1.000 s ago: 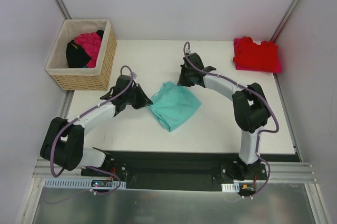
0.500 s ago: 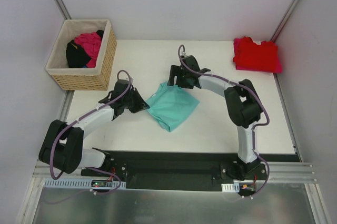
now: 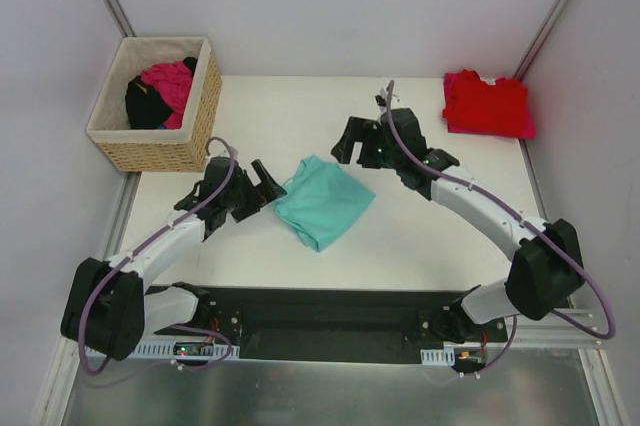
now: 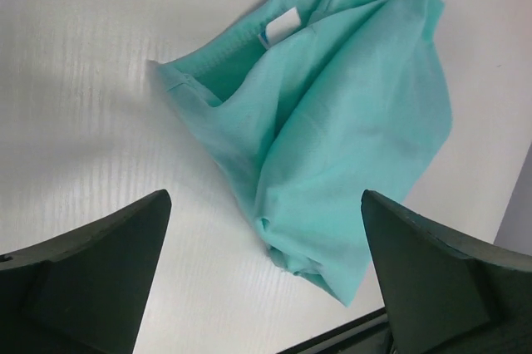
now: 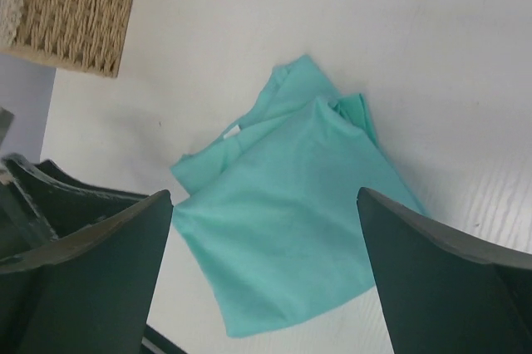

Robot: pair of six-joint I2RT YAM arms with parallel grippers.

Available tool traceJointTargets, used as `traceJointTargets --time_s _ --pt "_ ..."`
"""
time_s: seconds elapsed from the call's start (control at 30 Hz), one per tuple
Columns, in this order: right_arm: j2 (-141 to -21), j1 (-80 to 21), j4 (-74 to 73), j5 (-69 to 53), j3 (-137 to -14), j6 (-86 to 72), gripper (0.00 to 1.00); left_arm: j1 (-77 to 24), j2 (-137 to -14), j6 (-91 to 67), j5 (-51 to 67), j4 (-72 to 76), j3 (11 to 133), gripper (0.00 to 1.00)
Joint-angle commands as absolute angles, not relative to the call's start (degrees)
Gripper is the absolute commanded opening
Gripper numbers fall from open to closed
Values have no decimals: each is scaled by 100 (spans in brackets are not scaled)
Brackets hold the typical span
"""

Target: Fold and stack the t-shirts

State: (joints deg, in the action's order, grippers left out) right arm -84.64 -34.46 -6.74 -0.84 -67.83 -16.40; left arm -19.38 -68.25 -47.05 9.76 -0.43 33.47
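A teal t-shirt (image 3: pixel 322 202) lies loosely folded and rumpled in the middle of the white table (image 3: pixel 420 236). It fills the left wrist view (image 4: pixel 341 113), white neck label up, and the right wrist view (image 5: pixel 291 238). My left gripper (image 3: pixel 270 184) stands open just left of the shirt, its jaws (image 4: pixel 264 198) wide with nothing between them. High above the shirt's far edge hovers my right gripper (image 3: pixel 348 149), open and empty too (image 5: pixel 264 196). A folded red t-shirt (image 3: pixel 487 104) rests at the far right corner.
A wicker basket (image 3: pixel 190 136) stands at the far left, a magenta garment (image 3: pixel 170 81) and a black one (image 3: pixel 145 104) inside it. Its corner shows in the right wrist view (image 5: pixel 75 5). White walls close off the table's back and sides.
Both grippers were shut on the teal shirt's edges and have opened and let it go. The right arm swung up and to the right; the left drew back slightly.
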Motion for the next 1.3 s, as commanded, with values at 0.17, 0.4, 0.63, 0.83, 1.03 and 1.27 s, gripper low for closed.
traceJointTargets --time_s 0.17,0.4,0.63,0.83,1.03,1.27 --pt "-8630 -3674 -124 -640 -5669 -2179 98 -2003 -5924 -4991 1748 -27 3910 99" --pt "-8964 -3042 1929 -2064 -4756 -3110 97 -2944 -5941 -5562 2425 1605 3614 99" --pt "-9816 -2453 5164 -3961 -4078 -4990 97 -3252 -6267 -6390 2980 3929 2699 98" --pt "-10397 -2373 7470 -4289 -3973 -6653 96 -3261 -6170 -6188 2918 3718 2654 99" --pt "-10248 -2391 7234 -4254 -3859 -6487 96 -3270 -6705 -6319 3041 4218 2610 98" --pt "-10344 -2382 6987 -4201 -3621 -6205 96 -3331 -7724 -6513 3164 5141 2619 97"
